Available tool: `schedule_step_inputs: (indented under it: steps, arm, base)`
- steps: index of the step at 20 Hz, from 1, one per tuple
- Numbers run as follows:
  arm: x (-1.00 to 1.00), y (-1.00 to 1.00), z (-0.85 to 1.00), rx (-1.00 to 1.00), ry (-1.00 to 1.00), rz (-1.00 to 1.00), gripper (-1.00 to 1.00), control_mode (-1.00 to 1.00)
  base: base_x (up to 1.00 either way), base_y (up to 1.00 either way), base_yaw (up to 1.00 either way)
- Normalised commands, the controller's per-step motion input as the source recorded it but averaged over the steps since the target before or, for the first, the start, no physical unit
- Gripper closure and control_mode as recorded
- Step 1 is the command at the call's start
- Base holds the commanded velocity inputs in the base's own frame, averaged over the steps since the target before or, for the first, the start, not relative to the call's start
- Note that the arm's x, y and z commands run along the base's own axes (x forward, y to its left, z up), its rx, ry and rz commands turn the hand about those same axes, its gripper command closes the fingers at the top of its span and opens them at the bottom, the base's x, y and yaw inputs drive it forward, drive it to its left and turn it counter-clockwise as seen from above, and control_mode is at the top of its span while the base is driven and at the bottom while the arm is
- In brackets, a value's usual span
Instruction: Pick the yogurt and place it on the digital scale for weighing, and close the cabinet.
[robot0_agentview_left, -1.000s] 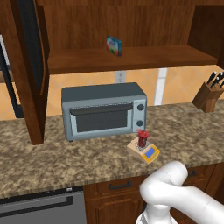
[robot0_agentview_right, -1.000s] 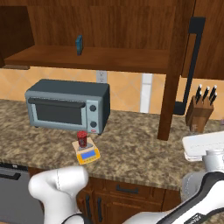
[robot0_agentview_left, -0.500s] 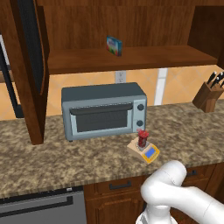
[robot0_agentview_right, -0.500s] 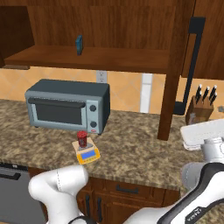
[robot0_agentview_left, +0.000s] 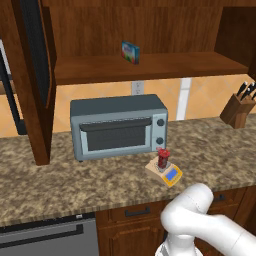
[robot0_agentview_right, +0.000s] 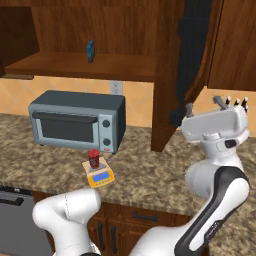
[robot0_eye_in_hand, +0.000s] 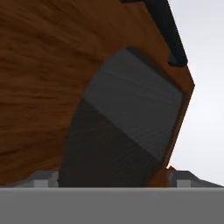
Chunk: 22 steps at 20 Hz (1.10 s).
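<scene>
My gripper (robot0_agentview_right: 216, 108), jaws spread wide, has risen since a second ago to the open right door of the cabinet (robot0_agentview_right: 192, 60), seemingly just touching its edge. The yogurt (robot0_agentview_left: 163, 158) sits unmoved on the digital scale (robot0_agentview_left: 165, 171), before the toaster oven (robot0_agentview_left: 119, 126).

Open gripper (robot0_eye_in_hand: 113, 178) pressed up close to the dark brown wooden cabinet door (robot0_eye_in_hand: 43, 78)

The two small grey fingertips (robot0_eye_in_hand: 43, 179) stand wide apart at the bottom corners, with the door's dark inset panel (robot0_eye_in_hand: 127, 127) rising between them. Brown wood grain spreads across the left and top. A black bar handle (robot0_eye_in_hand: 168, 30) runs along the door's upper right edge, and plain pale grey background lies to the right of it.
</scene>
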Motion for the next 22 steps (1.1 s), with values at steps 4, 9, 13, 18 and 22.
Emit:
schedule_step_inputs:
  steps: [4, 9, 13, 18, 22]
  arm:
    - [-0.04, 1.0, 0.71, -0.27, -0.62, 0.0, -1.0, -1.0]
    - [0.0, 1.0, 0.76, -0.23, -0.62, 0.01, -1.0, -1.0]
    - [0.01, 0.67, 0.97, -0.16, -0.38, 0.0, -1.0, -1.0]
    - [0.0, 0.43, 1.0, -0.15, -0.09, -0.01, -1.0, -1.0]
    - [0.0, 0.36, 1.0, -0.08, 0.1, -0.09, -1.0, -1.0]
  base:
    - [0.0, 0.0, 0.0]
    - [0.0, 0.0, 0.0]
    - [0.0, 0.0, 0.0]
    - [0.0, 0.0, 0.0]
    - [0.0, 0.0, 0.0]
